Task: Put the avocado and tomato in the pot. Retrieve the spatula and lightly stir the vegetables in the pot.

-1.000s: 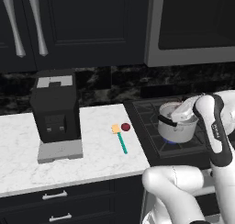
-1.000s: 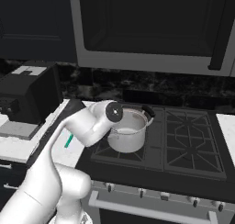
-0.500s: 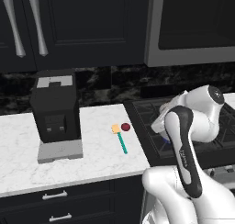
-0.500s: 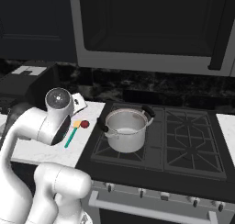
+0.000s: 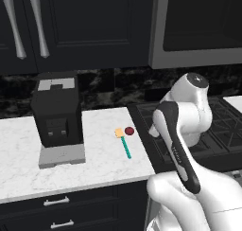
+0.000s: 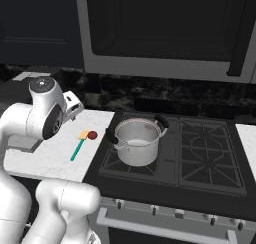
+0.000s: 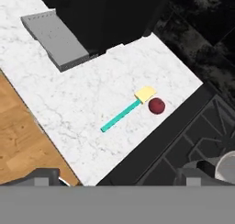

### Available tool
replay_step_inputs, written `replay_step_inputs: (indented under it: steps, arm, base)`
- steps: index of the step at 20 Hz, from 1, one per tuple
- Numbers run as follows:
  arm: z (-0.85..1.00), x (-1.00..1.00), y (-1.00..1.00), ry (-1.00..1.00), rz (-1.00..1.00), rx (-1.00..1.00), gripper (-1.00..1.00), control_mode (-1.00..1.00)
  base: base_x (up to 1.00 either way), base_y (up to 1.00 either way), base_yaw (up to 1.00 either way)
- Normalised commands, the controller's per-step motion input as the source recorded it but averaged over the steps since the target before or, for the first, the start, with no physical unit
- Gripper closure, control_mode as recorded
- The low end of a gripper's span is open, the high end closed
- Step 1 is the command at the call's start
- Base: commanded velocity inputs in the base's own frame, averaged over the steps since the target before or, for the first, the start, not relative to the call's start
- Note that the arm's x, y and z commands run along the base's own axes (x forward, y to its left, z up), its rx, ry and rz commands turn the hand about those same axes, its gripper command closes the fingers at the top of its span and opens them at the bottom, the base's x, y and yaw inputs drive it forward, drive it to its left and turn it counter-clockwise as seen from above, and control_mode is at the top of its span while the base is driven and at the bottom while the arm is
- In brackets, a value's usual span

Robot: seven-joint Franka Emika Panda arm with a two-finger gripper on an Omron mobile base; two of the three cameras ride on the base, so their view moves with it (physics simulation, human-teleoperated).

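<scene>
The tomato [image 7: 156,106], a small dark red ball, lies on the white marble counter [image 7: 78,103] and touches the yellow head of the spatula [image 7: 123,114]. The spatula's teal handle points toward the counter's front. Both also show in the left base view, tomato [image 5: 129,130] beside spatula [image 5: 124,144], and in the right base view, tomato [image 6: 92,135] and spatula [image 6: 78,146]. The steel pot [image 6: 137,141] stands on the stove's front left burner, its pale inside bare. My gripper [image 7: 119,178] hangs open high above the counter, holding nothing. The avocado is out of view.
A black coffee machine [image 5: 57,110] on a grey base stands at the counter's left. The black gas stove [image 6: 200,158] lies right of the counter, under a microwave [image 6: 165,33]. My arm [image 5: 182,126] blocks the stove in the left base view.
The arm has swung left from over the pot to above the counter, uncovering the pot in the right base view. The gripper stayed open. The tomato and spatula have not moved.
</scene>
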Motion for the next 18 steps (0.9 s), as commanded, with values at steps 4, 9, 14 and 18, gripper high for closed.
replay_step_inputs:
  steps: [4, 9, 14, 18]
  arm:
    - [-0.1, 0.0, 0.21, 0.0, 0.05, -0.23, -1.0, -1.0]
    - [-0.1, 0.0, 0.03, 0.0, 0.12, -0.18, -1.0, -1.0]
    - [-0.26, 0.0, 0.0, 0.04, 0.18, -0.13, -1.0, -1.0]
    - [-0.11, 0.0, 0.01, 0.07, 0.18, -0.15, -1.0, -1.0]
  base:
    - [0.0, 0.0, 0.0]
    - [0.0, 0.0, 0.0]
    - [0.0, 0.0, 0.0]
    - [0.0, 0.0, 0.0]
